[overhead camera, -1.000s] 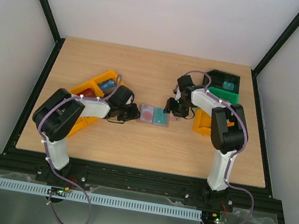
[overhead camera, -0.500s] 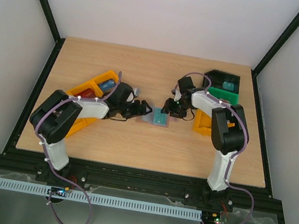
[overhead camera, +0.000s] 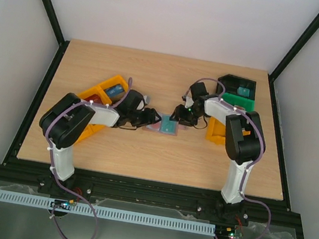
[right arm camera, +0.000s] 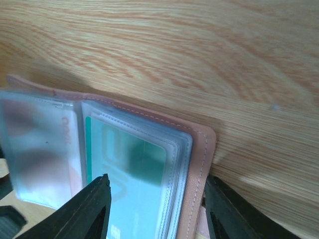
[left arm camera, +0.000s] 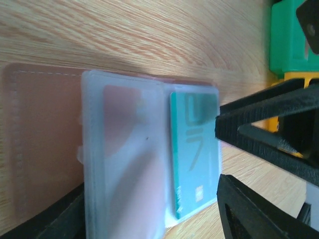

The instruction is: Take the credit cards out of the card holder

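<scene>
The card holder (overhead camera: 159, 129) lies open on the table between both arms, its brownish-pink cover (left arm camera: 45, 139) underneath and frosted sleeves (left arm camera: 124, 164) on top. A teal credit card (left arm camera: 194, 149) (right arm camera: 129, 189) sits in the right-hand sleeve. A reddish card (left arm camera: 122, 109) shows faintly through the left sleeves. My left gripper (overhead camera: 149, 120) (left arm camera: 149, 211) is open, with its fingers on either side of the sleeves' near edge. My right gripper (overhead camera: 179, 118) (right arm camera: 157, 189) is also open, straddling the holder's right half. One of its fingers (right arm camera: 234, 214) is beside the cover's edge.
An orange bin (overhead camera: 95, 93) left of the holder holds something blue (overhead camera: 114, 90) and something red. At the right stand a green bin (overhead camera: 238, 100), a black bin (overhead camera: 238, 83) and another orange bin (overhead camera: 214, 133). In the left wrist view, the right gripper's finger (left arm camera: 269, 117) crosses in front of them.
My left gripper has moved right onto the holder's left side and opened. My right gripper has shifted slightly left over the holder's right half. The reddish left page is now partly covered.
</scene>
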